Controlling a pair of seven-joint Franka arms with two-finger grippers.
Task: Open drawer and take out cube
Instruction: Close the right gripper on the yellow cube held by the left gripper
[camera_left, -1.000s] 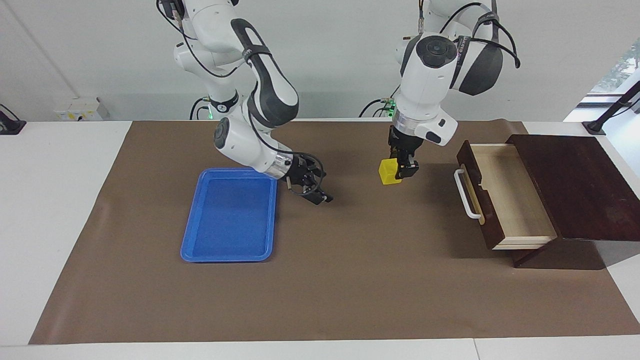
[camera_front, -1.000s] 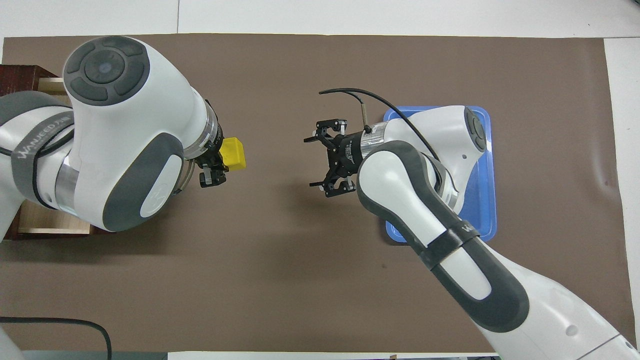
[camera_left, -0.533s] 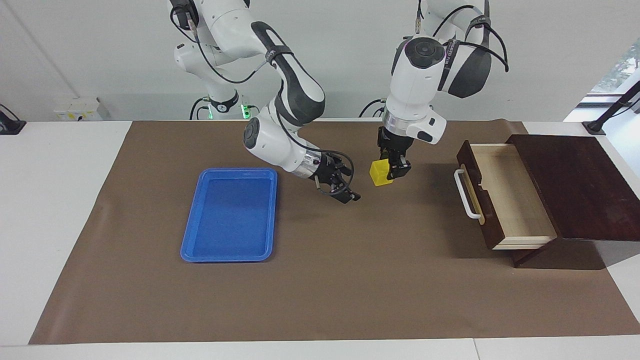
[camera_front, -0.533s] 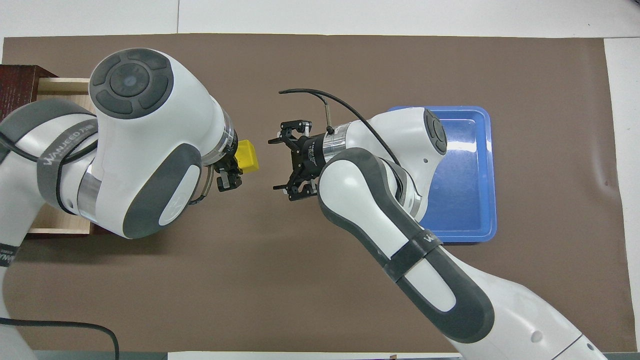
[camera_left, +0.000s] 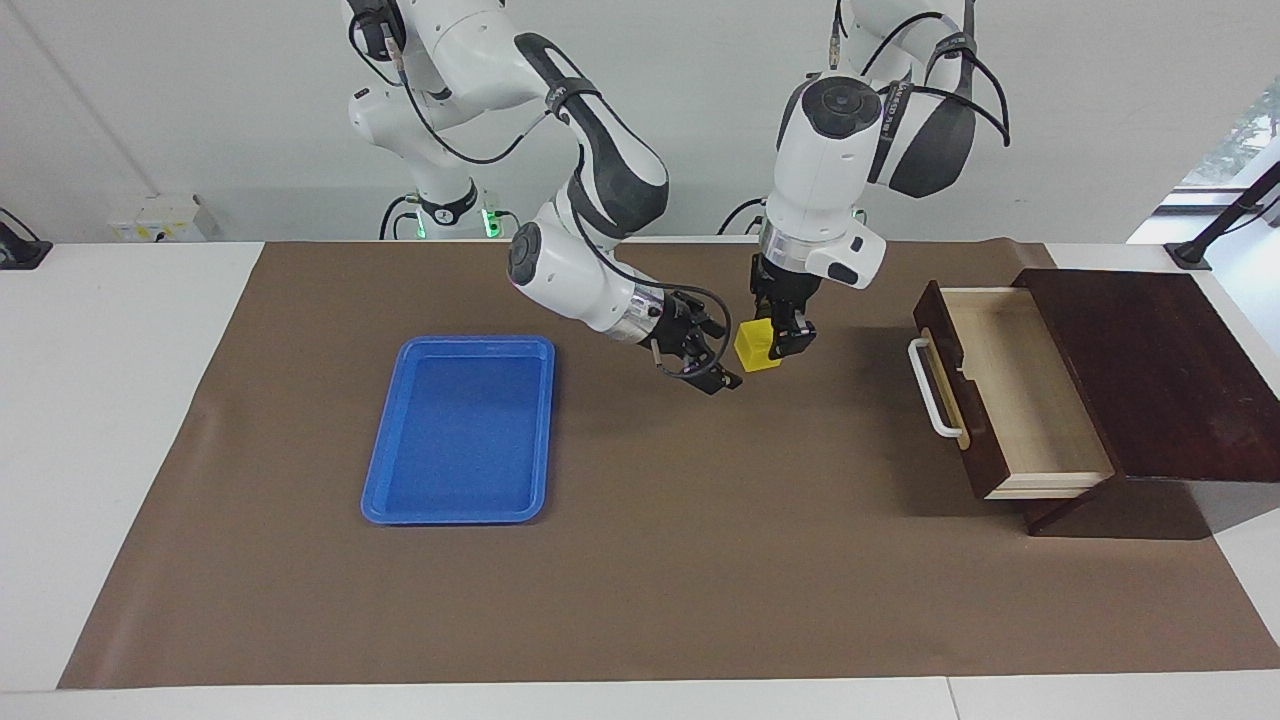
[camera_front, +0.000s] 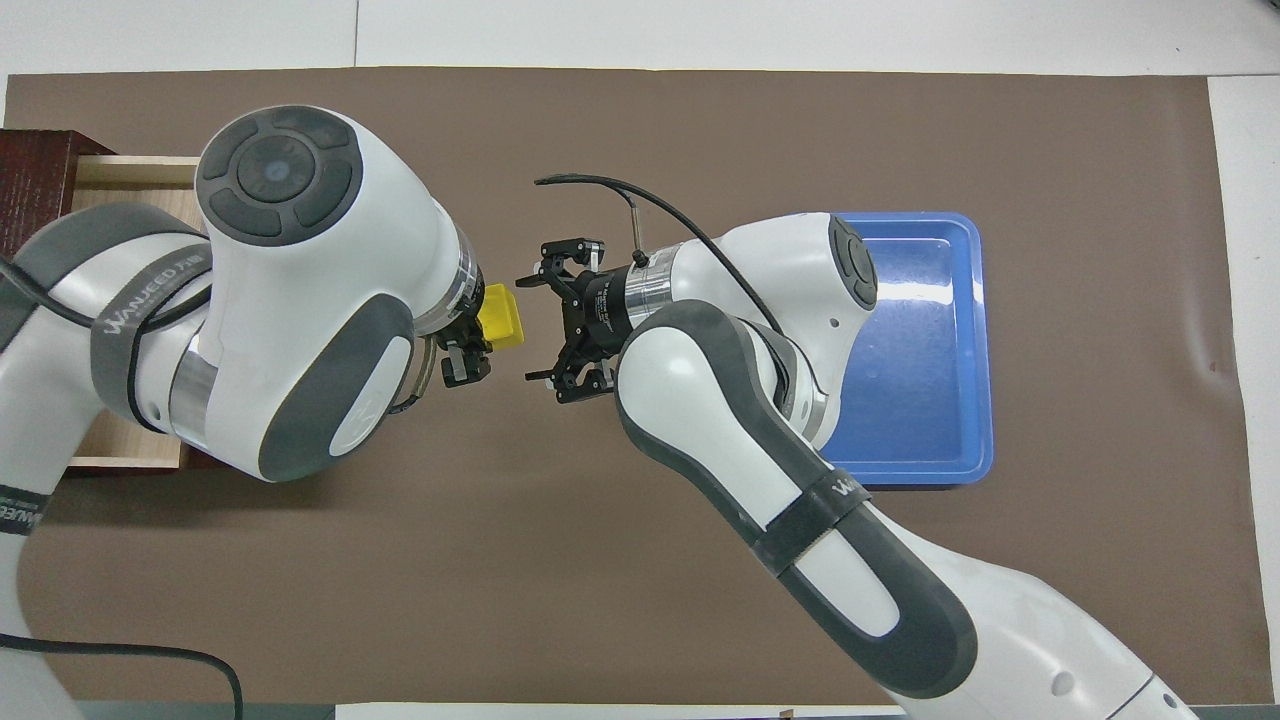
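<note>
Holding the cube (camera_left: 757, 346) clamped in our left gripper (camera_left: 776, 347), we hang it above the brown mat (camera_left: 640, 560), between the open drawer (camera_left: 1010, 390) at the left arm's end of the table and the blue tray (camera_left: 460, 430) toward the right arm's end. Our right gripper (camera_left: 722, 352) hovers just beside the cube with its jaws spread wide, not touching it. We see only pale wood inside the drawer.

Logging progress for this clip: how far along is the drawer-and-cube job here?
Done: the drawer stands pulled open, its inside bare. In hand: the left gripper is shut on the yellow cube, held above the mat; the right gripper is open close beside it. Left: probably a handover, perhaps toward the blue tray.
</note>
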